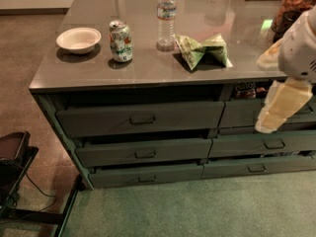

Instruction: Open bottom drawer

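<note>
The bottom drawer (pixel 145 175) is the thin dark grey-green front at the foot of the left three-drawer stack, with a small loop pull (pixel 147 178) at its centre. A dark gap shows above its top edge. My gripper (pixel 265 127), cream-coloured on a white arm (pixel 301 53), hangs at the right edge of the view in front of the right stack's upper drawers. It is well to the right of the bottom drawer and above it, touching nothing that I can see.
Two taller fronts (pixel 140 118) (pixel 144 152) sit above the bottom drawer. The neighbouring stack's thin front (pixel 256 167) is to the right. On the counter stand a bowl (pixel 78 39), a can (pixel 121 41), a water bottle (pixel 166 17) and a green bag (pixel 202 51). A dark stand (pixel 12 157) is on the floor at left.
</note>
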Controlling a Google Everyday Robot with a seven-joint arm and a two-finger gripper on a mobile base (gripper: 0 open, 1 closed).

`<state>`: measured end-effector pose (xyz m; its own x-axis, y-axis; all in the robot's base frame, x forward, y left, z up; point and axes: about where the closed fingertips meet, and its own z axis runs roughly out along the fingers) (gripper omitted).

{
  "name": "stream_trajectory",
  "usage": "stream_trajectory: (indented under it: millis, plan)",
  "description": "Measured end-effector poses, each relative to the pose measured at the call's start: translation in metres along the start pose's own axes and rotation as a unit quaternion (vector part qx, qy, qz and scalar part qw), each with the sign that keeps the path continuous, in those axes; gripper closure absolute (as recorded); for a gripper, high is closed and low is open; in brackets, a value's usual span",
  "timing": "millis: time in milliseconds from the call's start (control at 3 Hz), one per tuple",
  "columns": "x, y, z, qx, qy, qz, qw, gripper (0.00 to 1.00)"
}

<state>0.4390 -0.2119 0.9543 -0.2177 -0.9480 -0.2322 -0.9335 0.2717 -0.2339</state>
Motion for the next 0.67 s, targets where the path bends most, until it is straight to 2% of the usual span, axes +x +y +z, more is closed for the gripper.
stream_trajectory:
  millis: [333,667]
  plan:
    - [0.002,0.016,0.055,-0.016,-0.024,0.008,0.9996,0.41]
    - [0.001,0.037,0.127,-0.034,-0.045,0.011,0.9983,0.64]
